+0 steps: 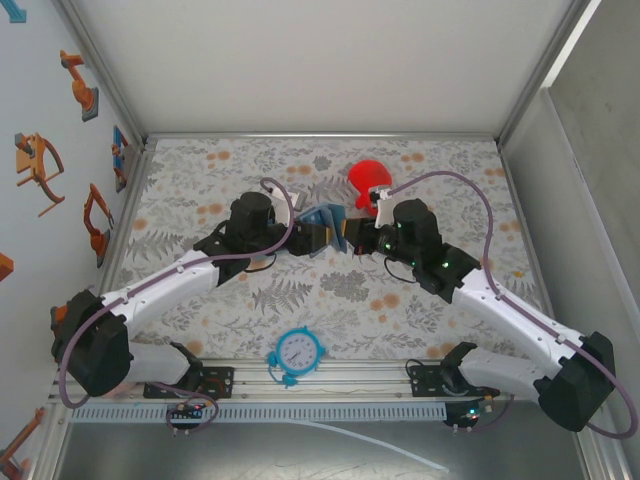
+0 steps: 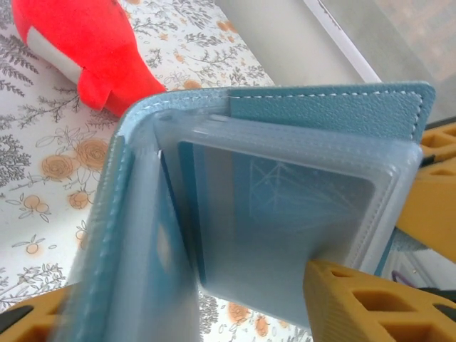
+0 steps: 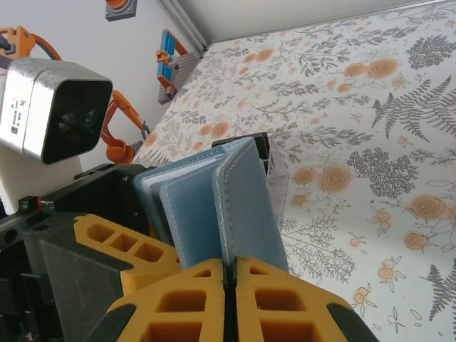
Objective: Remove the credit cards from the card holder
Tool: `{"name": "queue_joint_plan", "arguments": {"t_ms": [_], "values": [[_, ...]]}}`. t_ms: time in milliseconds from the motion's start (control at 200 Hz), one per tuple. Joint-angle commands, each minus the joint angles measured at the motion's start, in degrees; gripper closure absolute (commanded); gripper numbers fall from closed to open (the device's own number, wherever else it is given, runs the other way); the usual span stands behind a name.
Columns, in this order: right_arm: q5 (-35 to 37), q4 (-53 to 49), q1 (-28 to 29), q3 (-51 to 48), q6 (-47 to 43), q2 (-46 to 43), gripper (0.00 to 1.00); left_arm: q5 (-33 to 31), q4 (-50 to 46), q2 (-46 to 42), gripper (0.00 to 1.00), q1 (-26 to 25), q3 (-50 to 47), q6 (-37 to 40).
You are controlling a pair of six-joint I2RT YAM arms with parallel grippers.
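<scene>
The slate-blue card holder (image 1: pixel 322 228) hangs open above the middle of the table, between both grippers. My right gripper (image 3: pixel 229 267) is shut on the edge of one cover of the card holder (image 3: pixel 249 206), whose other leaves fan out to the left. In the left wrist view the card holder (image 2: pixel 335 107) shows its clear plastic sleeves, and a pale blue credit card (image 2: pixel 306 199) with a faint line pattern sits inside one. My left gripper (image 2: pixel 185 299) stands open around these leaves. One of its fingers (image 2: pixel 356 299) touches the sleeve's lower corner, and the other is blurred at the far left.
A red plush toy (image 1: pixel 368 180) lies just behind the grippers, close to the holder. A blue clock (image 1: pixel 298 350) rests near the front rail. Walls close off the left, back and right of the floral tabletop (image 1: pixel 440 170).
</scene>
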Motion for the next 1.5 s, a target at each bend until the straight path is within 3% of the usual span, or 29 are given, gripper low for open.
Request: {"name": "queue_joint_plan", "arguments": {"t_ms": [0, 316, 431, 476, 601, 781, 1027, 1207, 1492], "values": [[-0.2, 2.0, 0.5, 2.1, -0.5, -0.7, 1.00, 0.0, 1.2, -1.7, 0.55, 0.0, -0.4, -0.2], [0.6, 0.0, 0.5, 2.2, -2.0, -1.3, 1.00, -1.4, 0.2, -3.8, 0.86, 0.0, -0.2, -0.9], [-0.2, -1.7, 0.5, 2.3, -4.3, -1.4, 0.66, -2.4, -0.9, -5.2, 0.95, 0.1, -0.2, -1.6], [-0.4, -2.2, 0.5, 2.2, -4.9, -1.3, 0.58, -2.6, -1.1, -5.7, 0.97, 0.0, -0.1, -1.8], [-2.1, -2.7, 0.5, 2.1, -6.3, -0.6, 0.42, -2.7, -1.7, -6.6, 1.00, 0.1, -0.1, -3.1], [-7.1, 0.1, 0.6, 1.2, -7.7, 0.8, 0.30, -2.6, -2.1, -7.0, 1.00, 0.2, -0.1, -4.5], [-7.6, -1.1, 1.3, 1.7, -10.7, 2.2, 0.21, -1.5, -2.6, -6.7, 1.00, 0.4, 0.1, -5.2], [-5.5, -2.8, 2.2, 2.6, -11.6, 3.9, 0.20, -0.3, -1.9, -6.5, 1.00, 0.3, 0.2, -5.3], [-1.7, -2.8, 2.2, 2.4, -11.0, 4.0, 0.30, 1.0, -1.5, -6.7, 1.00, 0.4, 0.0, -4.9]]}}
